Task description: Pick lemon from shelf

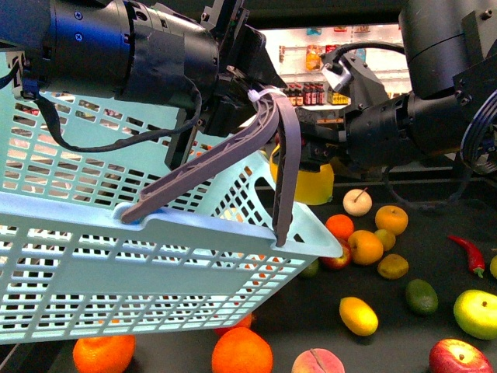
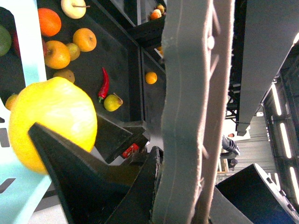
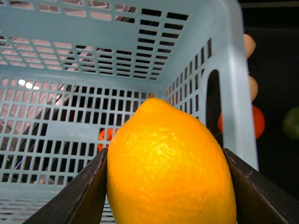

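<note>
I judge pick done | right claw (image 3: pixel 166 156) clamped on bright yellow oval lemon (image 3: pixel 173 186), clear of black raised-rim shelf (image 1: pixel 435 233), 2 o'clock of pale-blue slotted basket (image 1: pixel 194 233) | left claw (image 1: pixel 252 97) clamped on its grey handle (image 1: pixel 287 155) | release pending

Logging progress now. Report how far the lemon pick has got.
Done: the lemon is off the shelf deck, clamped in the right pincer. In hand: the left pincer holds the pale blue basket up by its grey handle, with the lemon close to its end. Left: probably carrying the lemon over the rim and letting go.
</note>
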{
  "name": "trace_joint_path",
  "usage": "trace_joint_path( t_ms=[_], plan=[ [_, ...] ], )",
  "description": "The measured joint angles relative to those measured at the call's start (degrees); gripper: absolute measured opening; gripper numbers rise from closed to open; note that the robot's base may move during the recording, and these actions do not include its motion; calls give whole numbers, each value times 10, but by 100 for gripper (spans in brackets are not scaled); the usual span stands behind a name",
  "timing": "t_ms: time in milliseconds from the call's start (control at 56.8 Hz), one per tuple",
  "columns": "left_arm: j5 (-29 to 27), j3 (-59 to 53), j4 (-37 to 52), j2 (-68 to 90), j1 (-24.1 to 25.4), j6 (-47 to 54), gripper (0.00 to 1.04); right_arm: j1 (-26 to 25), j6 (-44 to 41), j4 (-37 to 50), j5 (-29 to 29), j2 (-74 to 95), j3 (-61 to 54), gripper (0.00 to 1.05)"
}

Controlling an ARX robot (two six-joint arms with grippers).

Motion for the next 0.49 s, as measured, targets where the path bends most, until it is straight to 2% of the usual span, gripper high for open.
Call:
trace_joint_path(
  t_ms=[246,370,493],
  plan=[
    [5,0,0,0,0,-1,9,5,7,-1,-10,-3,-7,97],
    [3,0,0,0,0,-4,9,-3,14,8,-11,-6,-11,97],
    [2,0,0,0,0,-2,9,-35,17,29,-17,-18,-13,97]
  ],
)
